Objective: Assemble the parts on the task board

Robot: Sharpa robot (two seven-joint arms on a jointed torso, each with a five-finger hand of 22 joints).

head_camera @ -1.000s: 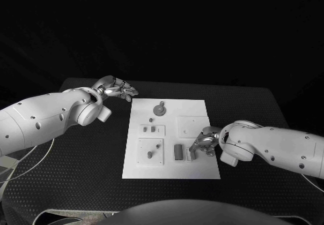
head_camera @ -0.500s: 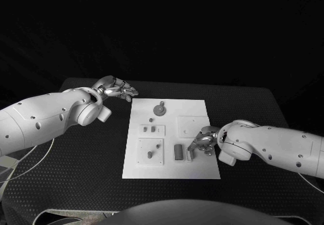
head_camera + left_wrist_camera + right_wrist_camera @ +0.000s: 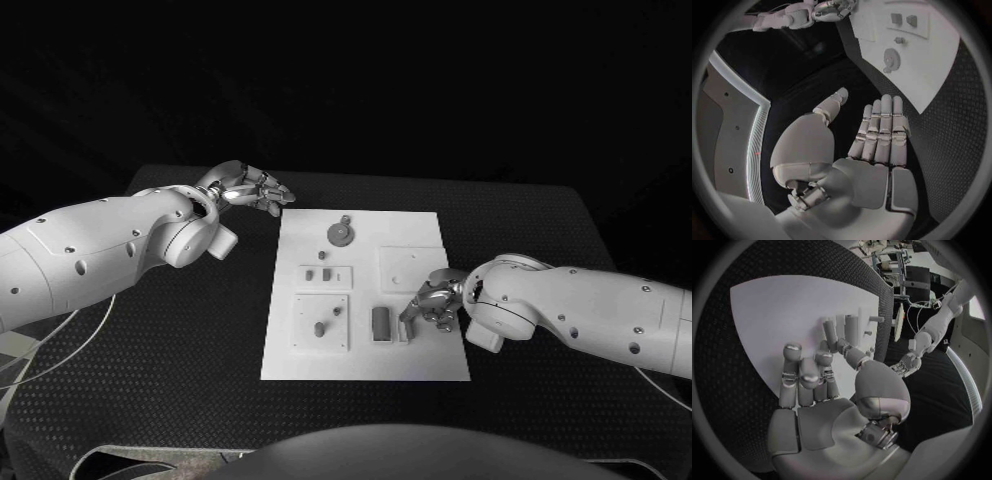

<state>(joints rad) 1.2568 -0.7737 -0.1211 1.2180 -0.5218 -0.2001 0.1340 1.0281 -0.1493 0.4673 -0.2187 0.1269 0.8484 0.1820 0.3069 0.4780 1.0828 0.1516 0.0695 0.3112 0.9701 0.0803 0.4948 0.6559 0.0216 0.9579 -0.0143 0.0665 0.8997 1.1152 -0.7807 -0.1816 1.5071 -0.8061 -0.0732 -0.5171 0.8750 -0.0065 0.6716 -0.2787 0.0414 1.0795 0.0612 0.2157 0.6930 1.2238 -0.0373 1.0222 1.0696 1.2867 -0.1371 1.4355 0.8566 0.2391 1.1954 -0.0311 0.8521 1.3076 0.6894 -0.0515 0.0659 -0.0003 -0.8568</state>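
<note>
Lower right of the task board, the right hand pinches an upright grey part, likely to seat it; the left hand waits open-fingered at upper left.

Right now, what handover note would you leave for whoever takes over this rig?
Left hand: open, fingers apart, holding nothing, over the table off the task board's far left corner.
Right hand: over the board's right side beside the upright block; whether it holds a part cannot be told.
Round disc lies at the far end, small pegs mid-board.
Assembly looks unfinished.
</note>
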